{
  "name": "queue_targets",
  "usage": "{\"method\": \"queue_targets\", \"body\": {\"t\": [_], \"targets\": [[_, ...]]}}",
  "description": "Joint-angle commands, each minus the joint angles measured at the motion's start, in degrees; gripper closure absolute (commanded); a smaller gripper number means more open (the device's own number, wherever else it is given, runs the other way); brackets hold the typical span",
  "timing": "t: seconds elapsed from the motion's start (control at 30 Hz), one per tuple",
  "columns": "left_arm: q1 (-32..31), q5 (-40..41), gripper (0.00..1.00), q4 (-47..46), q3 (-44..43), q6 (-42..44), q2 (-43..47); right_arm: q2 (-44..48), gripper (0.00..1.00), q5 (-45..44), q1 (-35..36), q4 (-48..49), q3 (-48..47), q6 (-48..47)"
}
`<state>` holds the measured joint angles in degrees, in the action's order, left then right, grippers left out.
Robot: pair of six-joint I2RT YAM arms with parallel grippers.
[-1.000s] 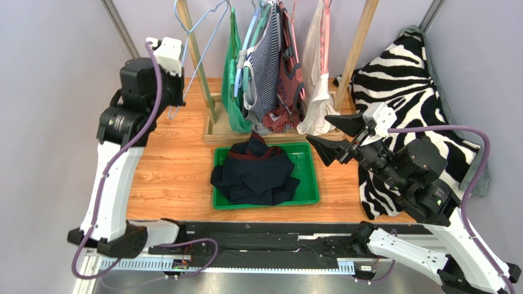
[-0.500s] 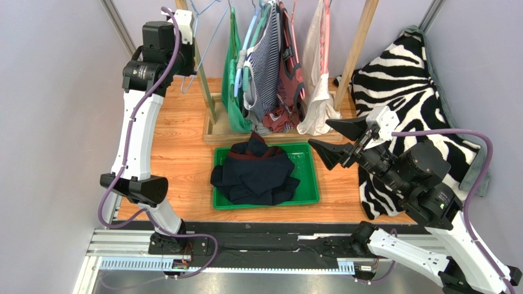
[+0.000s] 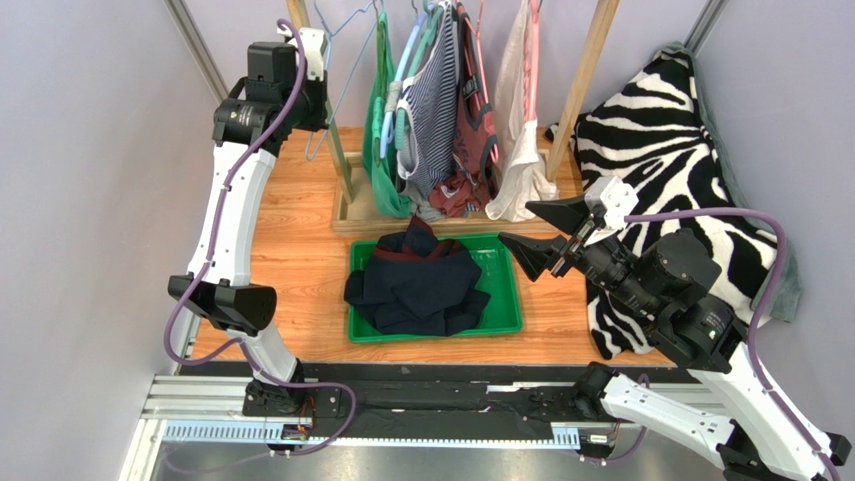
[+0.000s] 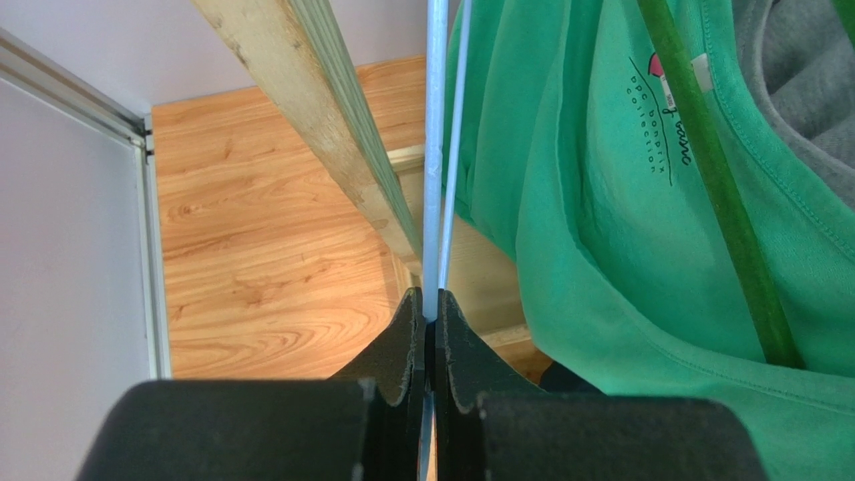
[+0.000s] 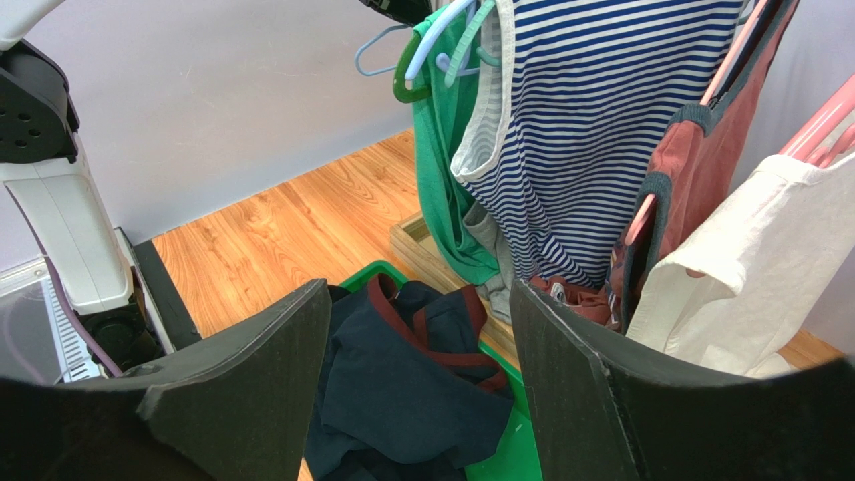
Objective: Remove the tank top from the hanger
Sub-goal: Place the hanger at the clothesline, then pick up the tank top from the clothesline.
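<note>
The left arm (image 3: 236,195) and right arm (image 3: 684,273) are wearing white shells between black cylindrical joints. A purple cable (image 3: 702,212) is running along each. The left gripper (image 4: 429,311) is showing matte black, scalloped fingers; the right gripper (image 5: 421,301) is showing broad black wedge fingers (image 5: 241,386).

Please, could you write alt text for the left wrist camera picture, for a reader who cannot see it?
The left gripper, its black jaws shut, pinches a thin light-blue wire hanger that runs straight up the frame. Behind it slants a pale wooden rack post, with a bright green T-shirt hanging on the right and a wooden tabletop below.
</note>
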<state>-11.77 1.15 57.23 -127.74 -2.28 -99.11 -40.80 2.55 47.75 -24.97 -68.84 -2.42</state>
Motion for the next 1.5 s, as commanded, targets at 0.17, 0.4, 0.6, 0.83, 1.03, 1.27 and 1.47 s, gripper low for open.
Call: {"method": "queue_targets", "body": {"t": [0.17, 0.4, 0.6, 0.83, 1.03, 1.27, 1.47], "targets": [[0.17, 1.05, 0.87, 4.38, 1.35, 0.96, 4.88, 0.19, 0.28, 0.09, -0.11, 2.91, 1.42, 1.89], [0.17, 1.67, 0.01, 1.22, 5.04, 4.04, 15.34, 0.45, 0.25, -0.52, -0.11, 3.17, 1.95, 1.98], [-0.01, -7.80, 0.01, -2.65, 7.07, 2.64, 23.43, 0.45, 0.25, -0.44, -0.02, 3.18, 2.22, 3.54], [-7.81, -6.17, 0.01, -17.13, 9.18, 3.69, 26.52, 1.42, 0.25, -1.92, -0.11, 3.96, 3.01, 6.79], [-13.01, 1.65, 0.01, -18.73, 0.13, 2.64, 13.87, 2.83, 0.28, -4.66, -0.11, 5.81, 5.03, 9.88], [-14.24, 6.68, 0.01, -20.14, -4.09, 1.32, 5.43, 3.27, 0.29, -5.00, -0.11, 4.76, 7.05, 13.48], [-14.25, 5.44, 0.01, -19.53, -4.01, 1.41, 2.25, 0.19, 0.29, -5.53, -0.11, -1.21, 3.71, 14.72]]}}
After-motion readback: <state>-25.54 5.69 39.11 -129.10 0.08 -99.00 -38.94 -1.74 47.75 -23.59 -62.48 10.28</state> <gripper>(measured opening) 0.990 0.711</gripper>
